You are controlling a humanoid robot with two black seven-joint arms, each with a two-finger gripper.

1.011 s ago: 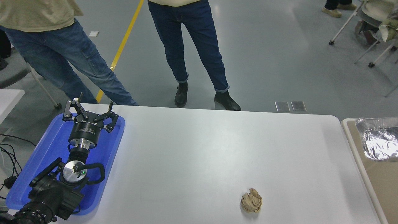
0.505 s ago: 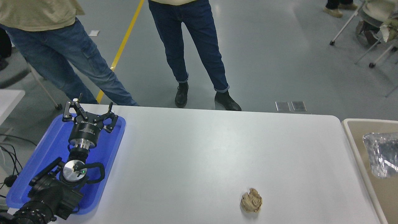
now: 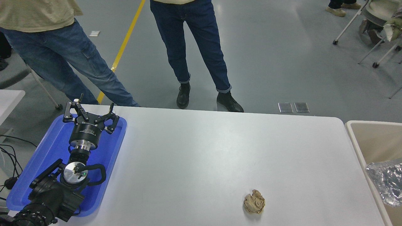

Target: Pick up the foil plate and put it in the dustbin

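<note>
Left end effector [image 3: 89,113] parked, fingers spread; foil plate [image 3: 387,182] has dropped lower inside dustbin [image 3: 355,141].

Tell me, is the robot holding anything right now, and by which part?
Nothing is held. The left pincer hangs open over the blue tray, the right is out of view, and the foil plate lies in the dustbin.

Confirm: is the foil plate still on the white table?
No, the foil plate lies inside the dustbin at the right edge; on the table only the crumpled paper ball remains near the front.
</note>
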